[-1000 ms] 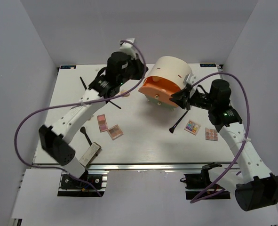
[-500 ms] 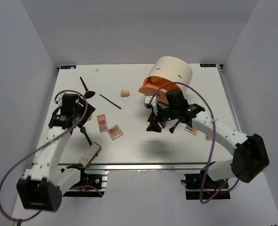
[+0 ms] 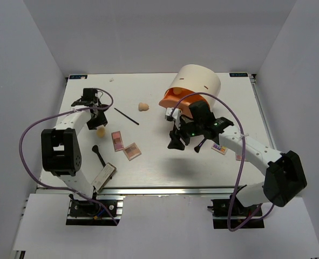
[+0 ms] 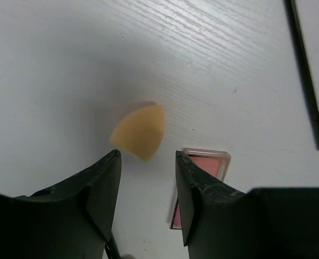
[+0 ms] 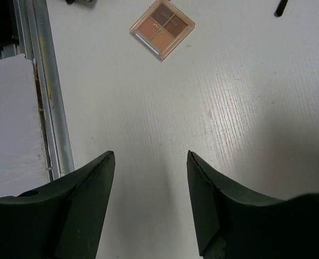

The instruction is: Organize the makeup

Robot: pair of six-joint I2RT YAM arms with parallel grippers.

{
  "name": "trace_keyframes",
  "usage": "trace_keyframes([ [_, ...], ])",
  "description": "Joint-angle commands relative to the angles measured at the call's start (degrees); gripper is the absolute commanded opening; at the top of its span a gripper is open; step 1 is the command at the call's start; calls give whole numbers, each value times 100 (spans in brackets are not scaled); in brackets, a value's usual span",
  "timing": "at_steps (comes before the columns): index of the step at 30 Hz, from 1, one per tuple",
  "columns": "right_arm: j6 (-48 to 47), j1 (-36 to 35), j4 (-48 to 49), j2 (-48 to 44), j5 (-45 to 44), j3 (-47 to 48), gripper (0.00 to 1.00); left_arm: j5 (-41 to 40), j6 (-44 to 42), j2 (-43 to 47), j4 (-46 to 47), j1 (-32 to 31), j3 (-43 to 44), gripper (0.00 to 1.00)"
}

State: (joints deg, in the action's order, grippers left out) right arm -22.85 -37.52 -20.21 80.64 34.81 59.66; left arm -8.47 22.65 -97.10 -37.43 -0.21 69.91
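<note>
My left gripper (image 4: 147,156) stands open just above the table, and a peach sponge (image 4: 139,131) lies right beyond its fingertips, untouched. In the top view that gripper (image 3: 100,121) is at the left, next to the sponge (image 3: 101,129). A pink palette (image 4: 202,178) lies close by, a brown palette (image 3: 131,151) beside it. A second sponge (image 3: 143,106) and a thin black brush (image 3: 126,116) lie farther back. My right gripper (image 3: 175,141) hangs open and empty over the table's middle; its wrist view shows the brown palette (image 5: 162,27).
The cream drawer unit (image 3: 197,81) stands at the back with an orange drawer (image 3: 176,100) pulled out. Another brush (image 3: 98,155) and a silvery compact (image 3: 103,177) lie front left. A multicoloured palette (image 3: 220,147) lies under my right arm. A metal rail (image 5: 40,81) edges the table.
My left gripper swung from beside the drawer unit to the left side, over a sponge. My right gripper left the drawer unit for the table's middle. Both jaws opened.
</note>
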Motion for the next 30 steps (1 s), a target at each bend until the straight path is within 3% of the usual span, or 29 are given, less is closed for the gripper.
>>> trace_keyframes([
  [1, 53, -19, 122, -347, -18, 55, 62, 125, -604, -195, 201, 3, 146, 55],
  [9, 53, -19, 17, -418, -115, 54, 62, 179, -815, -415, 166, 12, -100, 54],
  [10, 35, -10, -9, -383, -106, 107, 61, 153, -859, -432, 192, 12, -153, 43],
  [13, 0, -19, -115, -330, -62, 282, 61, 65, -859, -433, 341, 3, -390, 25],
  [18, -280, -10, -317, -373, 140, 564, 61, -32, -710, -389, 622, 12, -697, 21],
  [21, -483, -10, -414, -592, 333, 731, 61, 47, -570, -275, 693, 3, -733, 9],
  [23, -492, -10, -291, -751, 465, 845, 62, 248, -377, 41, 676, 3, -681, 0],
  [25, -256, 51, 75, -1014, 501, 889, 62, 529, -9, 418, 754, 3, -663, 0],
  [26, -81, 104, 313, -1128, 457, 855, 62, 1079, 159, 890, 972, 12, -689, 0],
  [28, 602, 297, 919, -1462, 273, 715, 56, 1609, 719, 1437, 1411, -75, -968, 0],
  [30, 1035, 507, 1816, -1734, -271, 460, 40, 2295, 1412, 2228, 2421, -338, -1259, 0],
])
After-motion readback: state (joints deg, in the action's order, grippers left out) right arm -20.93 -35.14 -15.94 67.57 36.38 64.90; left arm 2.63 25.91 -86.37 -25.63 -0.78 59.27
